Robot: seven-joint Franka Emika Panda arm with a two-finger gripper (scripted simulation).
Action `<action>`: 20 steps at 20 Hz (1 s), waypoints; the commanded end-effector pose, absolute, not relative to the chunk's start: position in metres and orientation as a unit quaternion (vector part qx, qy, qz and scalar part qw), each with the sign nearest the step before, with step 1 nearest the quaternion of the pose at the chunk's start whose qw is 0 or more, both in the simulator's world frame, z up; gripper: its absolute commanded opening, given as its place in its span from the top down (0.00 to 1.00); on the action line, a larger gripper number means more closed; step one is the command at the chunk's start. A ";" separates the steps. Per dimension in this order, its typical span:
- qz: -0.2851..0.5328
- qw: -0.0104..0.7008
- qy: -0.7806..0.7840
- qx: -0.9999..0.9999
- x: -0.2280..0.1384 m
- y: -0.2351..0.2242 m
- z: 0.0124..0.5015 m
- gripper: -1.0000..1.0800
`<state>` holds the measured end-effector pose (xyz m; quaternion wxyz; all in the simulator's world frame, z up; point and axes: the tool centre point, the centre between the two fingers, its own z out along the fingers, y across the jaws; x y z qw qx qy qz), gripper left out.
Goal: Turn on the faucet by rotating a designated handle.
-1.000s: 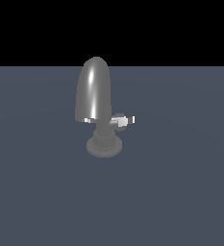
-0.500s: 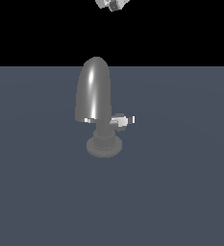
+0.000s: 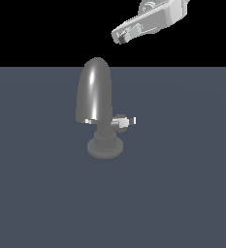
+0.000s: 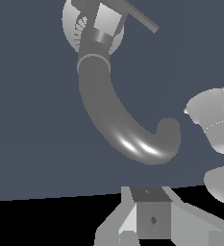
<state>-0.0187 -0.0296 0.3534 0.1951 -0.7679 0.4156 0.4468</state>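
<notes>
The faucet point(image 3: 96, 104) stands upright on the flat grey counter point(image 3: 182, 193), a little toward the exterior view's left of centre; its glossy bullet-shaped spout rises from a ribbed neck and a round disc base; from the wrist view the spout point(image 4: 118, 120) shows as a curved hooked tube. The handle point(image 3: 124, 121) sticks out sideways from the neck toward the exterior view's right, its whitish tip outermost; in the wrist view it is a dark flat bar point(image 4: 138, 18) near the base. The white gripper point(image 3: 120, 37) hangs high above the faucet, well apart from it, tilted down toward the exterior view's left; whether its fingers are apart or together I cannot tell.
</notes>
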 end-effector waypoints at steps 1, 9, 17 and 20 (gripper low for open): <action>0.470 0.205 0.435 -0.740 -0.013 -0.035 0.338 1.00; 0.537 0.236 0.492 -0.643 -0.004 -0.048 0.288 1.00; 0.596 0.262 0.542 -0.530 -0.007 -0.058 0.233 1.00; 0.615 0.271 0.559 -0.486 -0.012 -0.059 0.213 1.00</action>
